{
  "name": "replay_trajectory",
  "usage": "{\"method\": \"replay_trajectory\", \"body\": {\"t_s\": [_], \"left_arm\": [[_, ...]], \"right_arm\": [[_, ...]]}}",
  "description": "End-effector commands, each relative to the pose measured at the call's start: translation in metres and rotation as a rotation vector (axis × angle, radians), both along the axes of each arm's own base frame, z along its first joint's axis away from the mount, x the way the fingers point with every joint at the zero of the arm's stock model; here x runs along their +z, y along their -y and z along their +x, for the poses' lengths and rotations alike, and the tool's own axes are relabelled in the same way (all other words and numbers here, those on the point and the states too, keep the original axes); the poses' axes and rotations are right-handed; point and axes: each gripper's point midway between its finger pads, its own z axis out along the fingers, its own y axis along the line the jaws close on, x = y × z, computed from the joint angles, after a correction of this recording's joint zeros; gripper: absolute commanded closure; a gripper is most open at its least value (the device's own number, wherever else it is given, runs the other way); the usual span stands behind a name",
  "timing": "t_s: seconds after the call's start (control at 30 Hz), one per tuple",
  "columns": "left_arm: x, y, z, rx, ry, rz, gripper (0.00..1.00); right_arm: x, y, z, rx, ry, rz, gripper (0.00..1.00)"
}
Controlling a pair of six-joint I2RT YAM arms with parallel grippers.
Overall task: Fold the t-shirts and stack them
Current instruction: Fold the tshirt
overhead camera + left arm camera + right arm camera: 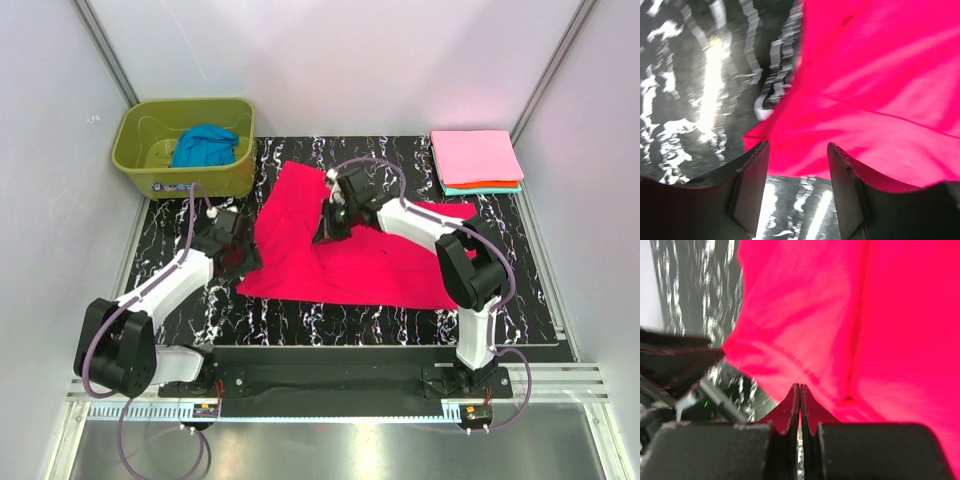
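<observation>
The crimson-red t-shirt [380, 265] lies spread on the black marbled mat [540, 290]. My right gripper [330, 228] is over its middle, and in the right wrist view it [800, 386] is shut, holding nothing, above the red cloth [880, 315], whose hemmed edge lies on the mat. My left gripper [238, 250] is at the shirt's left edge; in the left wrist view it [797, 145] is open, low over the mat, with a corner of the red shirt [880, 75] just beyond its fingertips. The pink t-shirt [476, 155] tops a folded stack over the orange [495, 185] and teal [460, 190] ones. The blue t-shirt [205, 147] is crumpled in the tub.
The olive-green tub [140, 160] stands at the back left corner. The folded stack is at the back right corner of the mat. White walls enclose the table on three sides.
</observation>
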Motion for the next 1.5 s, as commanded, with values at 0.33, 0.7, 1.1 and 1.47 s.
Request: {"method": "replay_trajectory", "body": {"t_s": [0.33,0.7,1.1,1.47], "left_arm": [[-0.031,0.028,-0.013,0.045,-0.065,-0.062,0.50],[0.010,0.004,0.010,0.122,0.075,0.043,0.50],[0.059,0.080,0.054,-0.249,0.231,-0.195,0.81],[-0.022,0.078,0.039,-0.151,-0.010,-0.157,0.96]], "right_arm": [[-0.058,0.011,-0.062,-0.039,-0.110,-0.059,0.94],[-0.019,0.062,-0.071,-0.207,-0.100,-0.154,0.90],[-0.009,0.200,-0.038,-0.591,-0.088,-0.304,0.98],[-0.069,0.256,-0.063,-0.723,-0.294,-0.519,1.00]]}}
